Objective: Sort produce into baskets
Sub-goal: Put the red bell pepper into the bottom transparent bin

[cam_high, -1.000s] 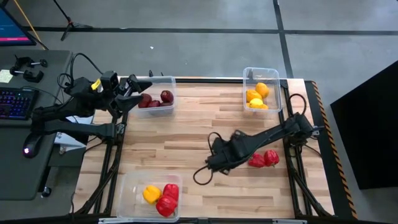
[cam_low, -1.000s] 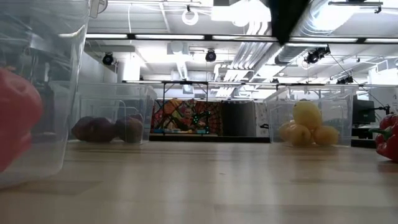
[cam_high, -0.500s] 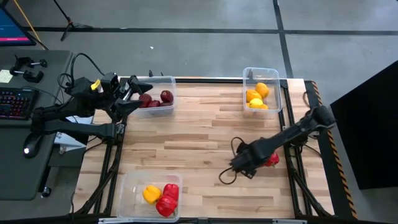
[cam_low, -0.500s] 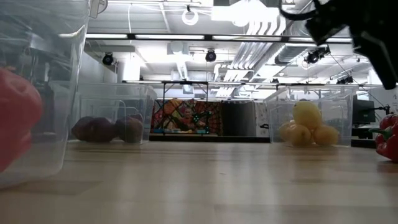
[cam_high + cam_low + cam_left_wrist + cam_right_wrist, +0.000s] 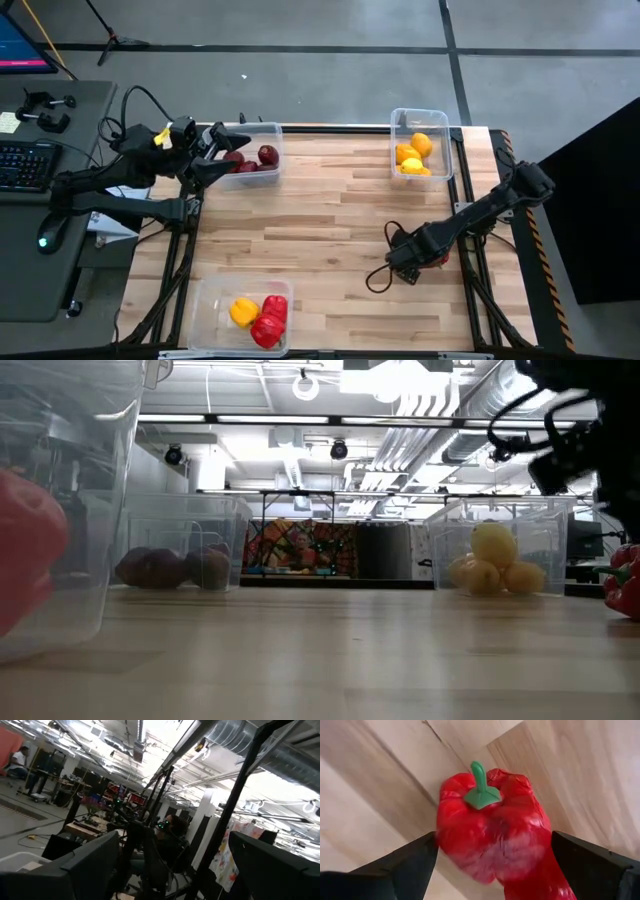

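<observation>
Two red bell peppers lie on the table near its right edge; one shows beside my right arm [image 5: 438,260] and at the low view's edge [image 5: 626,585]. My right gripper [image 5: 412,260] points down over them, open. In its wrist view a red pepper [image 5: 490,832], green stem [image 5: 480,787] up, lies between the two fingers [image 5: 412,865], which stand on either side of it. My left gripper [image 5: 222,150] is open at the far-left basket [image 5: 262,128] of maroon fruits [image 5: 267,155]. Lemons [image 5: 413,155] fill the far-right basket [image 5: 397,118].
A third basket [image 5: 205,300] at the near left holds a yellow pepper [image 5: 243,311] and red peppers [image 5: 270,322]. Bare wood lies in the table's middle. A desk with a keyboard [image 5: 22,165] stands left of the table. A person sits in the room behind.
My right gripper has swung from the table's middle toward its right edge and come down over the red peppers, tipping until it points down. It has stayed open. The peppers have not moved.
</observation>
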Controlling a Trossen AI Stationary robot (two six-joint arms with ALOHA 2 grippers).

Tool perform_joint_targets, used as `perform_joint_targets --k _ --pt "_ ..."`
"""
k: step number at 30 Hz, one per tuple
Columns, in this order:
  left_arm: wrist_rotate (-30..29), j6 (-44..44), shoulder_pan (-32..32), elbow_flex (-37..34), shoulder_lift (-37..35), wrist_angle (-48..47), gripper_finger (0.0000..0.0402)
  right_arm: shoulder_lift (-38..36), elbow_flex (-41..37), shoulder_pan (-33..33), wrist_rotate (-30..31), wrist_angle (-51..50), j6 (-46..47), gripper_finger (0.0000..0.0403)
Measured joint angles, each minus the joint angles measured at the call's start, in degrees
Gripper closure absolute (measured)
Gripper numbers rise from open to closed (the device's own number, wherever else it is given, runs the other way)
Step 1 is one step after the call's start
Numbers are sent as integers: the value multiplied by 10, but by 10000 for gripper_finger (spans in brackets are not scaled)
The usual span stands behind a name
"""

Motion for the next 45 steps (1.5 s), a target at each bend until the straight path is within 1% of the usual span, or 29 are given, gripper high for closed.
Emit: perform_joint_targets --k 7,10,13,16,20,22,24,29,34,40,45 --pt "-18 0 0 0 9 1 37 0 -51 0 6 51 24 29" --pt "-27 2 0 0 11 1 37 0 -52 5 5 61 26 30" --pt "-29 14 0 0 12 0 37 -1 -35 8 21 71 34 45" --pt "-29 13 0 0 13 1 37 -1 -4 11 63 70 42 78" --pt "-29 -1 0 0 13 1 37 -2 49 12 113 81 41 146" --pt "-29 -2 0 0 13 1 37 -2 78 12 137 101 39 180" --pt "-29 -2 0 0 13 0 37 -2 106 12 173 140 32 196" --pt "-29 -19 0 0 13 1 37 -2 154 11 261 262 -36 196" --pt "-29 -27 0 0 14 0 37 -2 183 9 300 352 -113 190" --pt "-29 -32 0 0 14 1 37 -2 194 7 304 487 -193 194" --pt "-29 -32 0 0 14 0 37 15 194 -4 265 590 -232 193"
